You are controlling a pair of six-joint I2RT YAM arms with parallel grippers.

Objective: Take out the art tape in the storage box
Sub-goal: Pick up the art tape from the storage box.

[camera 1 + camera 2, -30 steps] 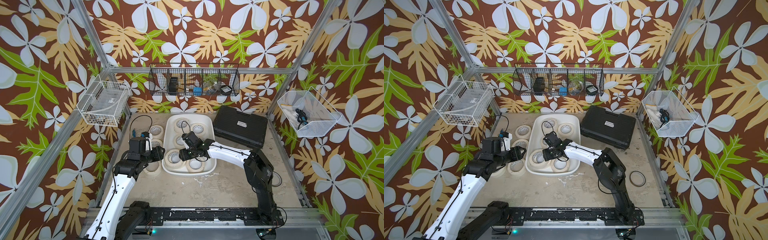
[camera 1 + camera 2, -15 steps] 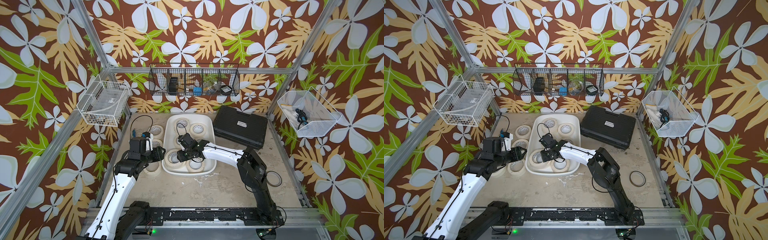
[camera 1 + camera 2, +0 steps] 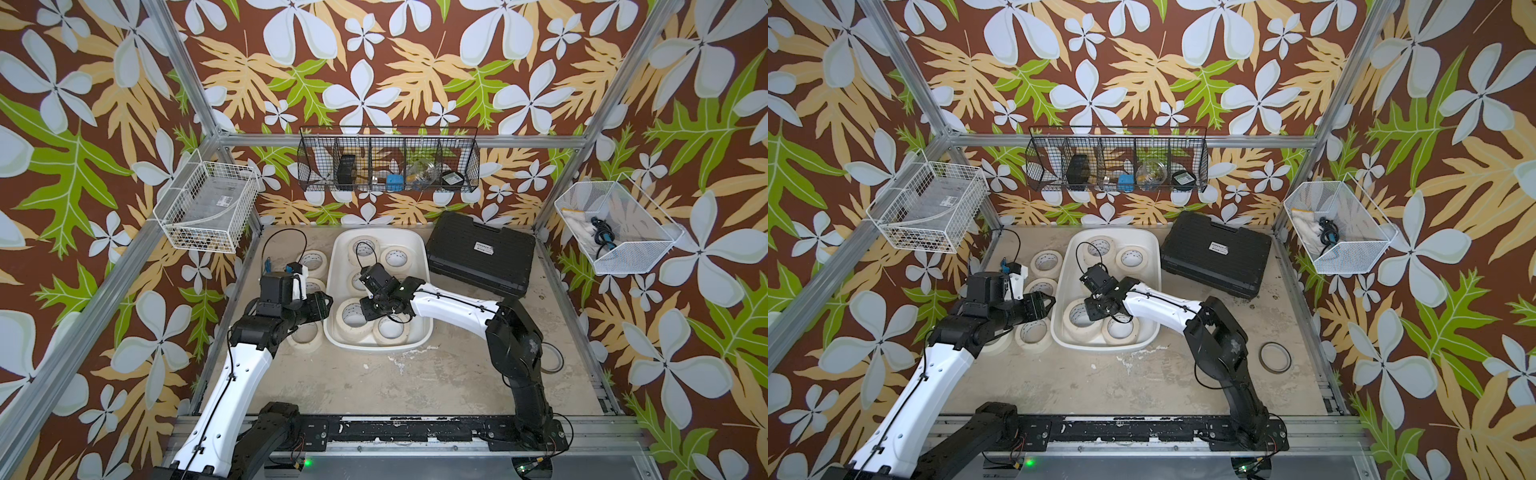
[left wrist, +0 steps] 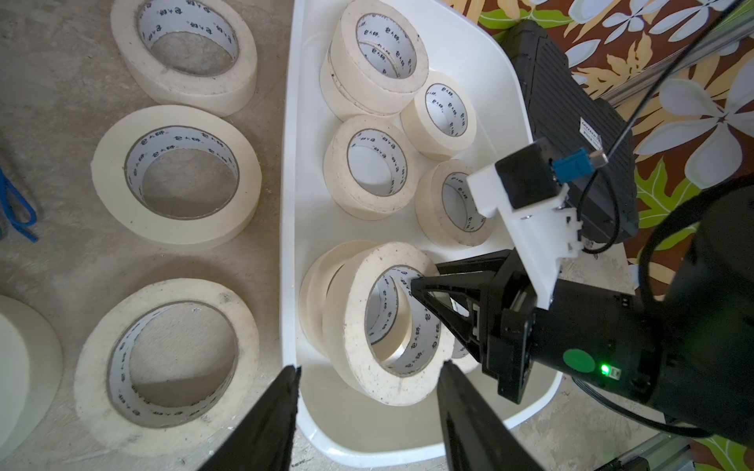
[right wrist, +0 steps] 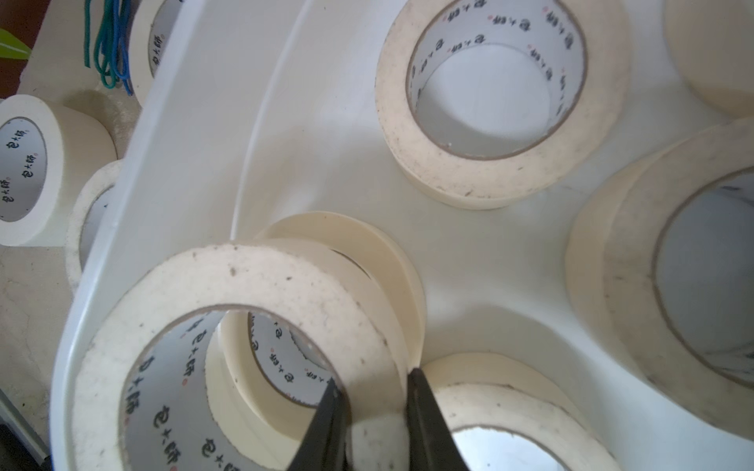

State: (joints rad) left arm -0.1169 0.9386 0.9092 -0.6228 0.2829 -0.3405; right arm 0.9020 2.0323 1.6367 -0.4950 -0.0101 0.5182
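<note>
The white storage box sits mid-table with several cream art tape rolls inside. At its near left corner one roll lies tilted on another. My right gripper is shut on that roll's wall, one finger inside the core and one outside. My left gripper hangs open over the box's near left rim, holding nothing. More rolls lie flat on the table left of the box.
A black ribbed case lies right of the box. Wire baskets hang on the back wall, left and right. A dark ring lies on the table at the right. A blue-green cord lies left of the box, past the rolls.
My right gripper has moved toward the box's near left corner and closed on the wall of the tilted roll. The left arm has held still.
</note>
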